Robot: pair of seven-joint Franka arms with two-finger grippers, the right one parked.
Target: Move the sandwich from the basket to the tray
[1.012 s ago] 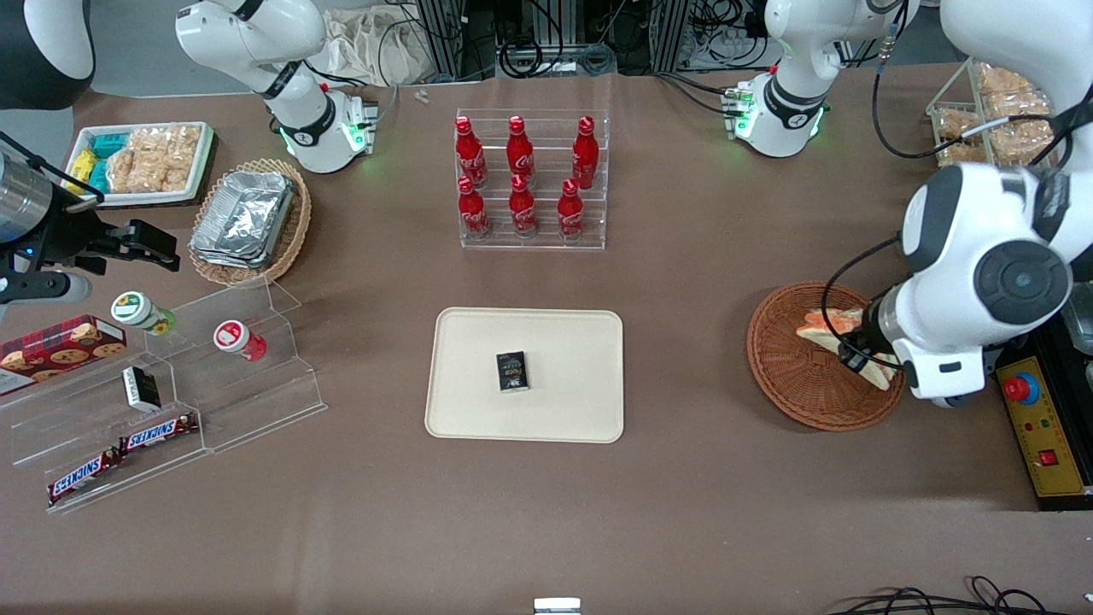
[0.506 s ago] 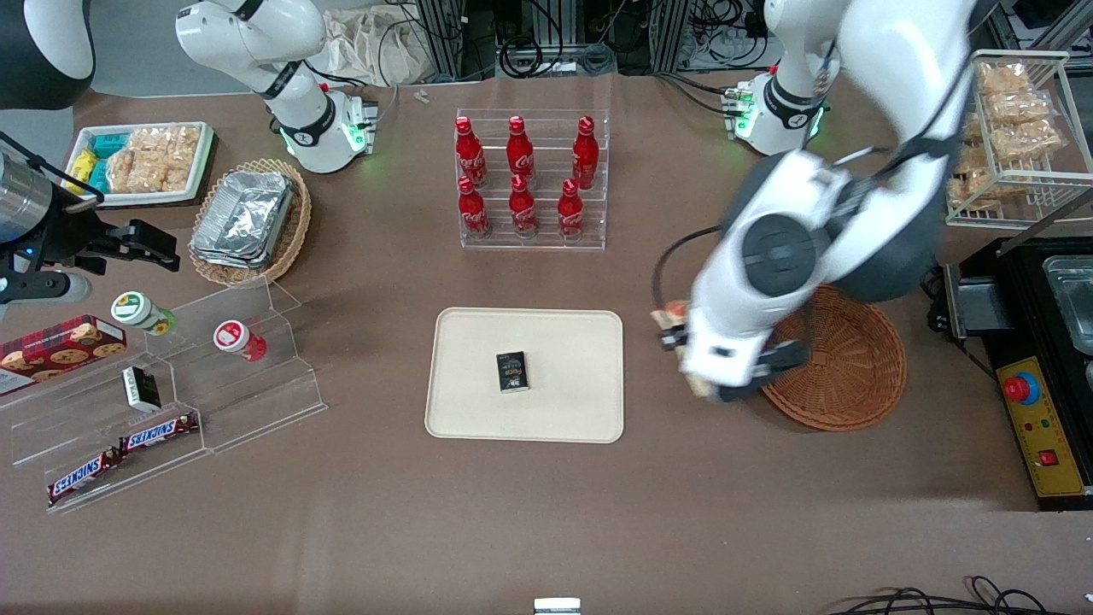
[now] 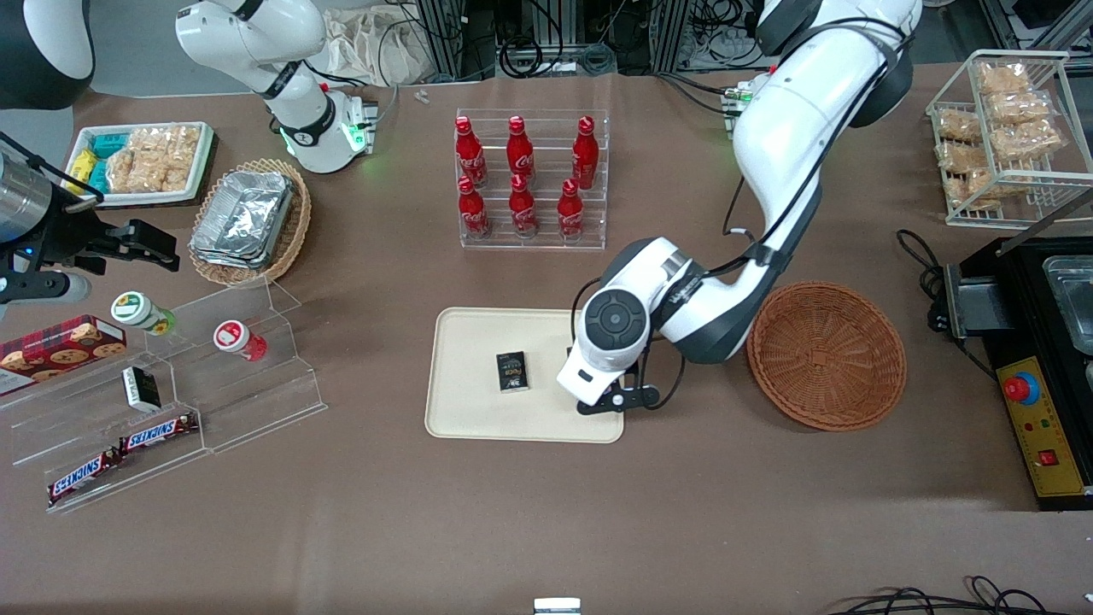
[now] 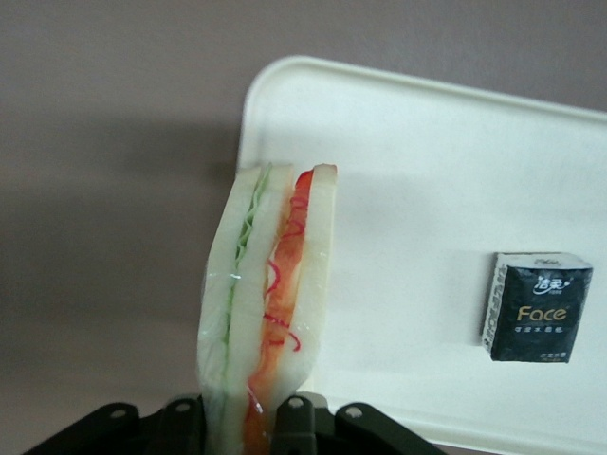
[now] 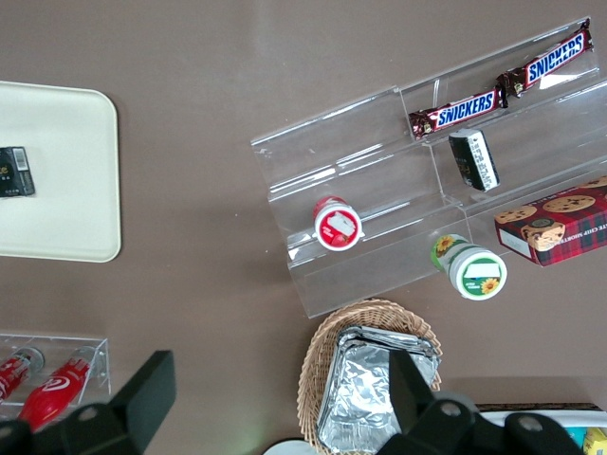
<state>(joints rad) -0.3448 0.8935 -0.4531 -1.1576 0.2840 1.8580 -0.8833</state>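
Observation:
The sandwich point(image 4: 270, 303), a pale wedge with green and orange-red layers along its edge, stands upright with my gripper point(image 4: 242, 422) shut on its lower end. It hangs over the rim of the cream tray point(image 4: 417, 171). In the front view my gripper point(image 3: 602, 395) is over the tray point(image 3: 478, 342), at the end nearest the round reddish-brown basket point(image 3: 827, 354), and the arm's wrist hides the sandwich. Nothing lies in the basket.
A small black packet point(image 3: 512, 371) lies near the tray's middle. An acrylic rack of red bottles point(image 3: 529, 184) stands farther from the front camera than the tray. A stepped acrylic stand with snacks point(image 3: 171, 401) and a foil-container basket point(image 3: 248, 222) lie toward the parked arm's end.
My arm has swung from the basket across to the tray, carrying the sandwich out with it. The basket now holds nothing.

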